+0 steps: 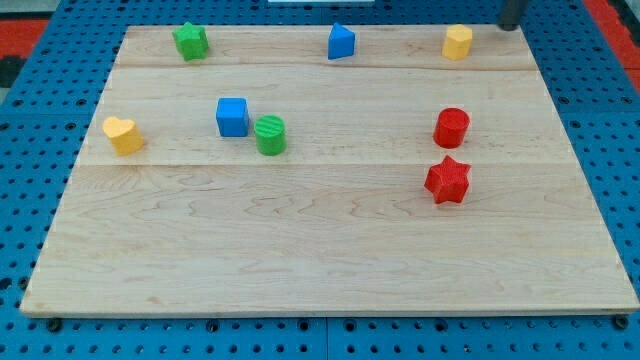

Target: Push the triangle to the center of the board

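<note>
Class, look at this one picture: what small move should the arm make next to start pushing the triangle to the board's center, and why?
Probably slide my tip toward the view's left, along the top edge, to get above the blue triangle. My tip now sits at the view's top right, beyond the yellow block, and the center lies below the triangle.

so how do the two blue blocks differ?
The blue triangular block sits near the view's top edge, alone; the blue cube block sits lower and further to the view's left, close beside the green cylinder block. The triangle has a pointed top; the cube is flat-topped. Both are the same blue, resting on the wooden board.
</note>
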